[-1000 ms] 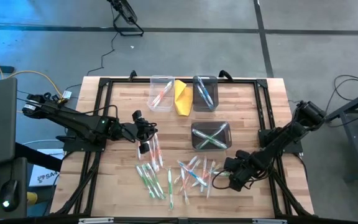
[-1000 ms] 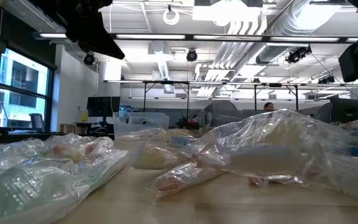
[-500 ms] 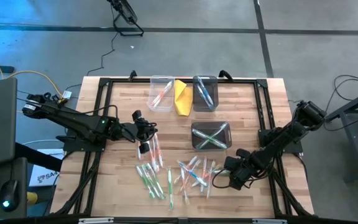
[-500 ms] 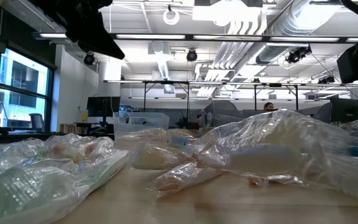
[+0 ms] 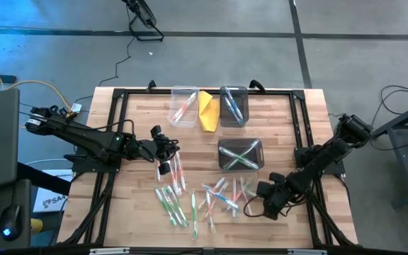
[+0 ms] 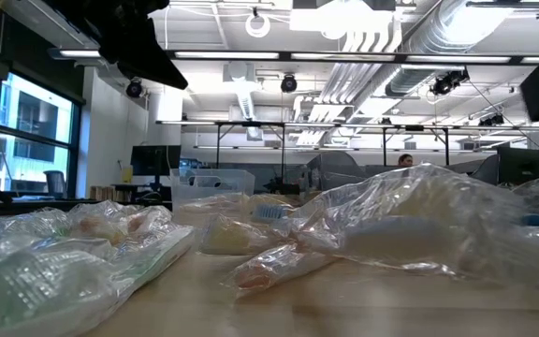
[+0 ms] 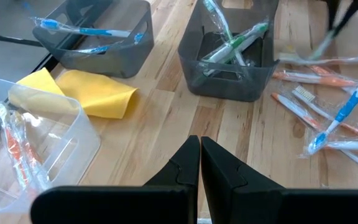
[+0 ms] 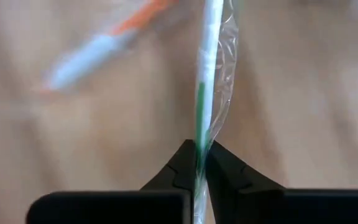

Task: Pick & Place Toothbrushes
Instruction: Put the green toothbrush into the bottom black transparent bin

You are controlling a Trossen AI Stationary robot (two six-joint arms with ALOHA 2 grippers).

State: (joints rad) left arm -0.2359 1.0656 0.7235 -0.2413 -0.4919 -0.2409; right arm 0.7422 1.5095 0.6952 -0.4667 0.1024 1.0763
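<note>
- Because the right gripper has pinched only the thin end of a green brush and its clear wrap, the brush could slide out when the arm lifts.
- The wrap is slippery, so the jaws may hold more bag than brush, and it could twist or hang crooked.
- The brush sits in the pile near the front edge of the table, right of the middle. Other brushes lie just beside it, so one could get dragged along or pushed off the front edge.
- The bin with green brushes is near, toward the middle. A brush that hangs crooked could hit its wall and fall out.
- The left gripper is shut and holds nothing. It waits above the table's left half, so I don't think the arms will bump.
</note>
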